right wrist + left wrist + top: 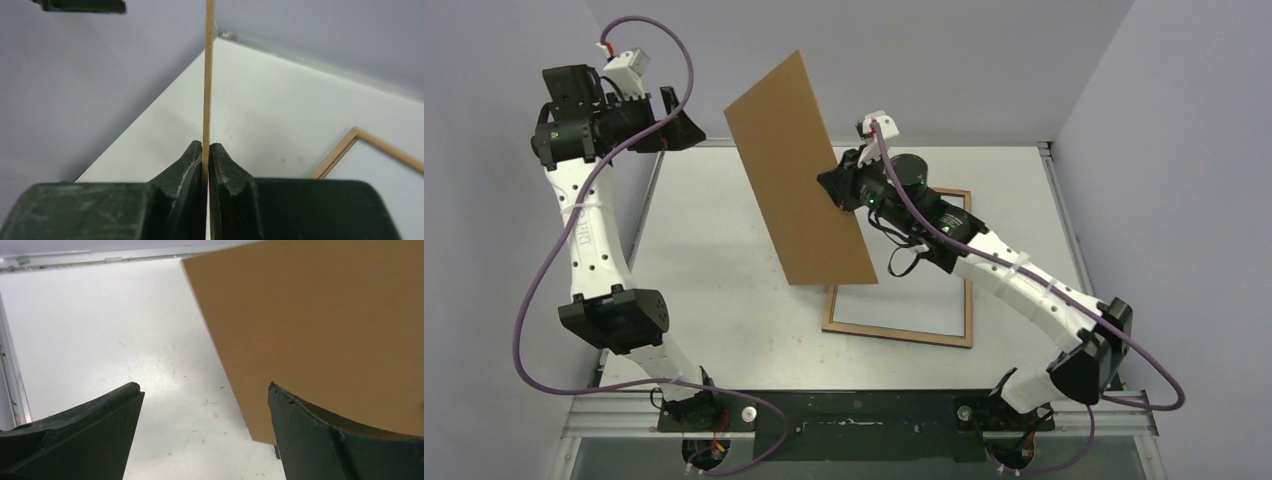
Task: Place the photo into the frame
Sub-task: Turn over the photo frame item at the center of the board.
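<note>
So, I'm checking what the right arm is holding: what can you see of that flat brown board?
The brown board is a thin rectangular sheet, plain matt brown like hardboard. It stands on edge in the air, tilted, its lower corner over the left side of the frame in the top view. The right gripper is shut on one long edge; nothing else visibly touches it.
</note>
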You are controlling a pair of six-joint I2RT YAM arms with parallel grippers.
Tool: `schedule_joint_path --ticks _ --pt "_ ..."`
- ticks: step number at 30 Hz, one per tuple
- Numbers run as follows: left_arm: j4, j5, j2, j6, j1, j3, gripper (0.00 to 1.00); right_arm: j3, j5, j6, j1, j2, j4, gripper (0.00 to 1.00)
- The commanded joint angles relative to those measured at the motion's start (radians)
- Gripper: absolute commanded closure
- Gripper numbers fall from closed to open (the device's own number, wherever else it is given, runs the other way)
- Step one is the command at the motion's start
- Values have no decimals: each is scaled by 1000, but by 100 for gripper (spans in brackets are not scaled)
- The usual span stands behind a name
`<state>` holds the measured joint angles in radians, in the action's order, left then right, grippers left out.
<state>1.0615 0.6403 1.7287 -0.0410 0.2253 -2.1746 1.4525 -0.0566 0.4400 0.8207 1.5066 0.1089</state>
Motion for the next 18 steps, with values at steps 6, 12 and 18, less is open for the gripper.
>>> schedule_joint_path --ticks 6,12,18 --pt "100 101 -15 0 71 -30 4 -13 98 -568 143 -229 -330 95" --pt "76 237 20 160 166 -29 4 -90 353 -1086 370 -292 -371 95" --pt "91 198 48 209 172 -51 4 -195 634 -1471 518 -311 -411 95"
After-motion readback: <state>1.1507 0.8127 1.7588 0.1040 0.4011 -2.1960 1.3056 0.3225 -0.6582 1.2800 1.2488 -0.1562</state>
